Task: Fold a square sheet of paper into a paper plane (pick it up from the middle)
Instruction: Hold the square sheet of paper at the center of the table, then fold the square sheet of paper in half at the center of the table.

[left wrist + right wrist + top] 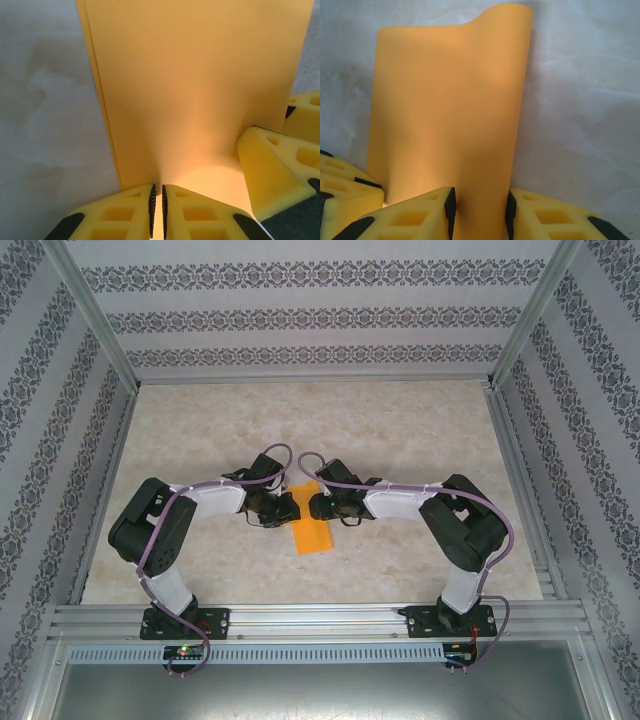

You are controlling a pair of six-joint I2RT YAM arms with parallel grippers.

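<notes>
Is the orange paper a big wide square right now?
No, from above the paper is a narrow strip, much longer than it is wide.

Orange-yellow square sheet of paper, a narrow layered strip, mid table, one corner upcurled.

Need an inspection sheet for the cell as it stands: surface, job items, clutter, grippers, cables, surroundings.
Surface: pale marbled tabletop, no marks or spills seen.
Job's things: orange paper sheet lies mid-table between the two arms. It is a narrow rectangle with a layered long edge, so apparently already folded. One far corner curls up.
Clutter: nothing seen.
Grippers: left gripper is shut, pinching a raised ridge of the sheet. Right gripper is open, with fingers either side of the sheet's near edge.
Cables: purple cables run along both arms and loop above the wrists, off the paper.
Surroundings: patterned wall panels on three sides; aluminium rail carries the bases.
</notes>
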